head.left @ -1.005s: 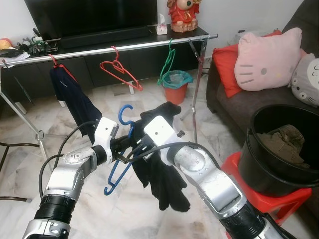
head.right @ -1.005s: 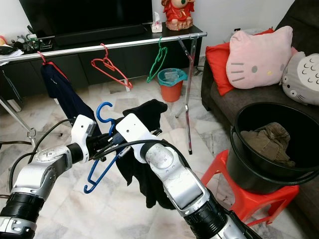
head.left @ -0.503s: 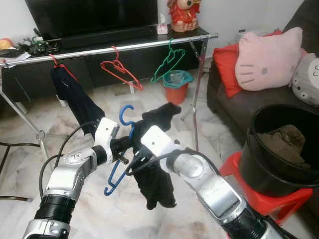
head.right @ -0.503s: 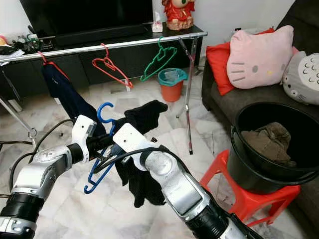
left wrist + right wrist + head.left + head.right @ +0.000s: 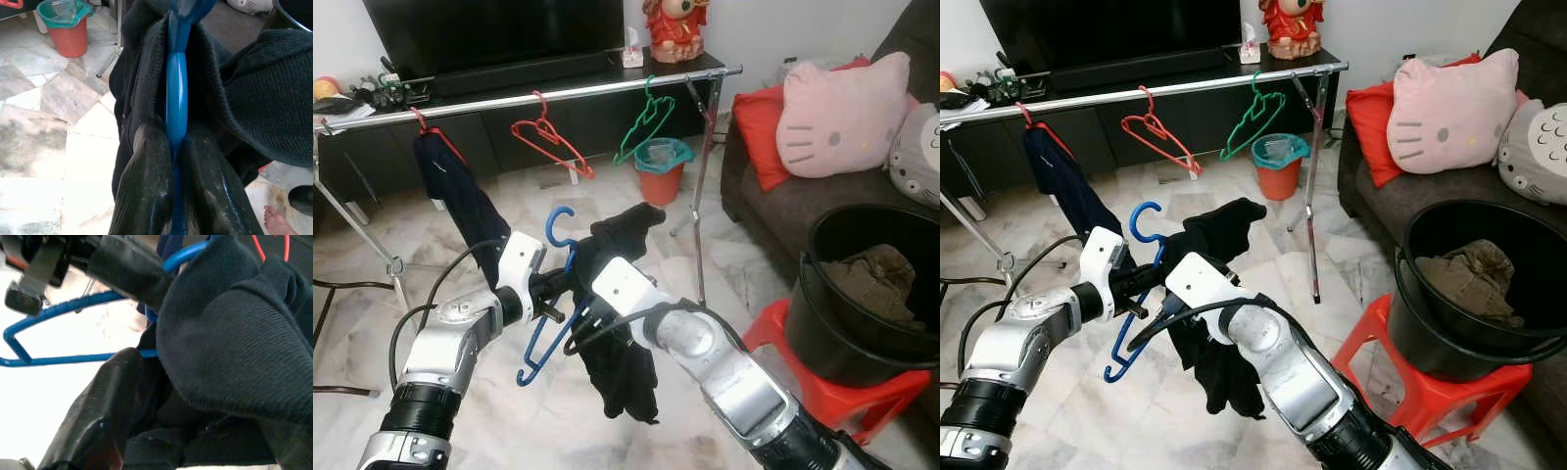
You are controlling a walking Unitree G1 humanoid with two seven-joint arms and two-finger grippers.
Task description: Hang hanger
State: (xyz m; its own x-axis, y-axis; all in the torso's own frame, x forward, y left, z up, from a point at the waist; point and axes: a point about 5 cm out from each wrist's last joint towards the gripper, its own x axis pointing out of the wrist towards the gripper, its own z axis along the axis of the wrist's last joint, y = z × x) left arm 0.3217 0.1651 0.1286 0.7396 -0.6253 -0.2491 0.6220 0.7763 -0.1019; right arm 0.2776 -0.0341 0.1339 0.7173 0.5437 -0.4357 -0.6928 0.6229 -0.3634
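Rail (image 5: 558,94) of a metal clothes rack spanning the room ahead, with a dark garment on a red hanger (image 5: 450,186), an empty red hanger (image 5: 551,142) and a green hanger (image 5: 644,125) on it. Behind the rack, a low black TV stand (image 5: 1185,73) under a large dark screen, topped by a red figurine (image 5: 672,29). Beyond the rack's right post, an orange bin with a teal liner (image 5: 660,168). On the right, a dark sofa (image 5: 783,196) with a red cushion (image 5: 759,132) and a pink cat-face pillow (image 5: 842,116); in front of it, a black bucket (image 5: 867,294) holding brownish cloth, set on a red plastic stool (image 5: 832,387). Pale marble tile floor (image 5: 372,323) throughout.

In the foreground, well short of the rail, blue hanger (image 5: 551,304) clamped between the two black fingers (image 5: 146,196) of the left gripper (image 5: 175,161), hook pointing up. Black garment (image 5: 617,323) draped over the hanger and hanging down between the two silver arms. Right gripper (image 5: 146,367) pressed into the folds of that garment beside the hanger's bar; cannot tell whether clenched or released.
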